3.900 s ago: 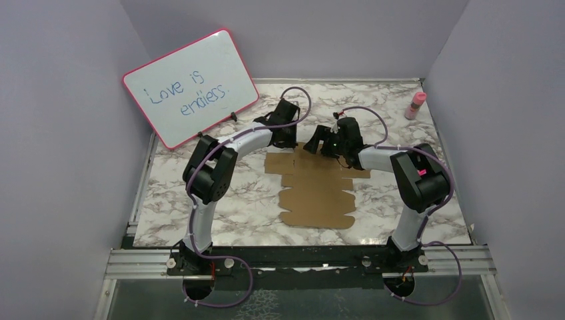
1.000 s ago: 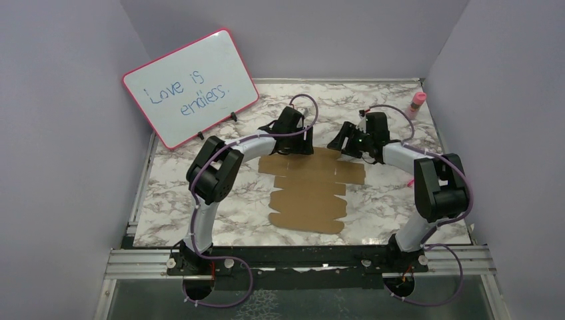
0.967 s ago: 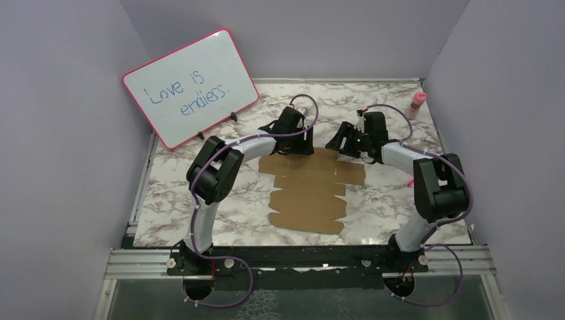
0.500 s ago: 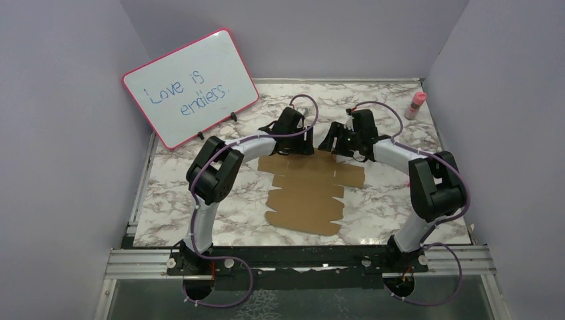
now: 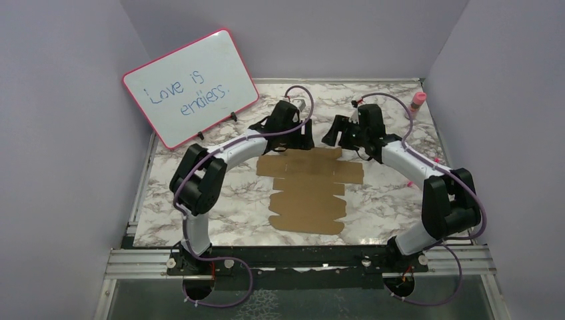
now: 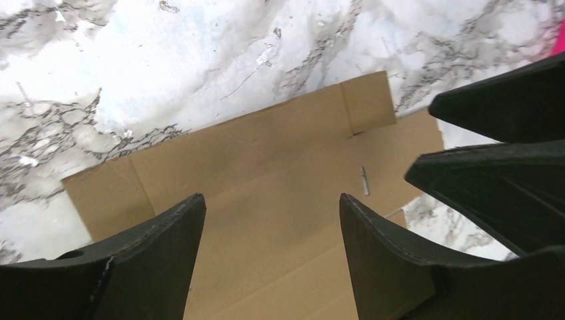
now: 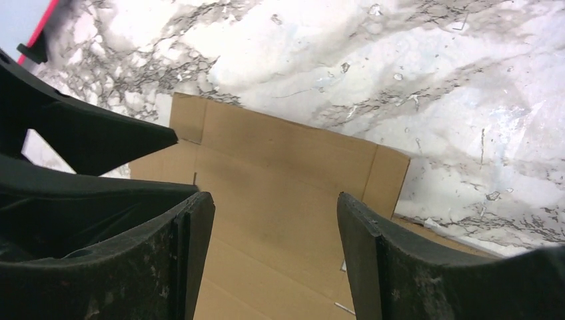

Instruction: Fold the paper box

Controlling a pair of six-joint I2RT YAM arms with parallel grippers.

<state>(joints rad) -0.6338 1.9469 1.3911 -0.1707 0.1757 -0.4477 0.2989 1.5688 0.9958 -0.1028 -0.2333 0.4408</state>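
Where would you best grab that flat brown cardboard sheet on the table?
Probably the far flap, approached from the far side: the flat brown cardboard sheet lies flush on the marble table, so only a free edge offers a lip. The left gripper and right gripper hover open above it.

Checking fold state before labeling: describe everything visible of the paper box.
The paper box is a plain brown cardboard die-cut sheet, unfolded, lying flat on the marble table, with creases, notched flaps and small slits. The left pincer and right pincer, both open, hover above its far edge, gripping nothing.
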